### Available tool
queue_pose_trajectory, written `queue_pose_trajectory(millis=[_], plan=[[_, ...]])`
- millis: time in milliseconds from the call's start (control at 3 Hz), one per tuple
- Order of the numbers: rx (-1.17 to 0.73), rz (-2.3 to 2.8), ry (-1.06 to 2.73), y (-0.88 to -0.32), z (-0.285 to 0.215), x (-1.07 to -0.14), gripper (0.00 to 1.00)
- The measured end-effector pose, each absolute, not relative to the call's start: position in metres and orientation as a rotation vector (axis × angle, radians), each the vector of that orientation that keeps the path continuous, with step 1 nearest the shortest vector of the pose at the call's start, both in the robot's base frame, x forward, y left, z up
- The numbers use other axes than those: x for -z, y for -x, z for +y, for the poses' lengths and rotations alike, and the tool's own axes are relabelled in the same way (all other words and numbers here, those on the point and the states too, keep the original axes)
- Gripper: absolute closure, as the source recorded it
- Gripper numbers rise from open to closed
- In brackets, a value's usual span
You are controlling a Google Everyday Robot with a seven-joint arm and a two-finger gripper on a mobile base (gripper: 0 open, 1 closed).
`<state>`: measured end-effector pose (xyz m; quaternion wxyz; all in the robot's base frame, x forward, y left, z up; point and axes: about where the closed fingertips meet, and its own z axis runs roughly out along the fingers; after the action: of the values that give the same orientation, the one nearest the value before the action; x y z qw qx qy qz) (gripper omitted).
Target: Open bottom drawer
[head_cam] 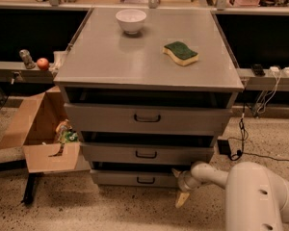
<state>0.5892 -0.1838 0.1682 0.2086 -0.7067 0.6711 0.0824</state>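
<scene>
Lowest in a stack of three, bottom drawer [130,178]: sat pushed in beneath the mid-sized drawer [111,153] and the tall top drawer [106,117], with its small dark loop handle [145,180] at centre and untouched.

Gripper [179,186]: hung low at the cabinet's right foot, just beside the drawer's right end and off to the right of the handle. Appeared spread open, one pale finger [182,199] angled toward the floor and the other up near the drawer front; held nothing. Judged to be set at that height to close on the drawer front's right end (jaws open to take it).

Cabinet top [101,61]: carried a white bowl [131,20] and a green-and-yellow sponge [181,53], well apart and clear of the work below.

Not made out:
- whether the upper finger touched the drawer front
- the drawer's right corner, covered by the gripper
- anything inside the drawers
- contents of the cardboard box [38,129] at left

Arm [212,174] cut off at the lower right edge.
</scene>
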Motion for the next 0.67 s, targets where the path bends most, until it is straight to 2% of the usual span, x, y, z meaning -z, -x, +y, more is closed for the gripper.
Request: queue_pose_trajectory(millis=[333,667], plan=[[-0.259,1.882,1.969,-0.5943,-0.1818,-0.1564,0.10],[-0.259,1.882,1.969,-0.5944,-0.1818,-0.1585,0.28]])
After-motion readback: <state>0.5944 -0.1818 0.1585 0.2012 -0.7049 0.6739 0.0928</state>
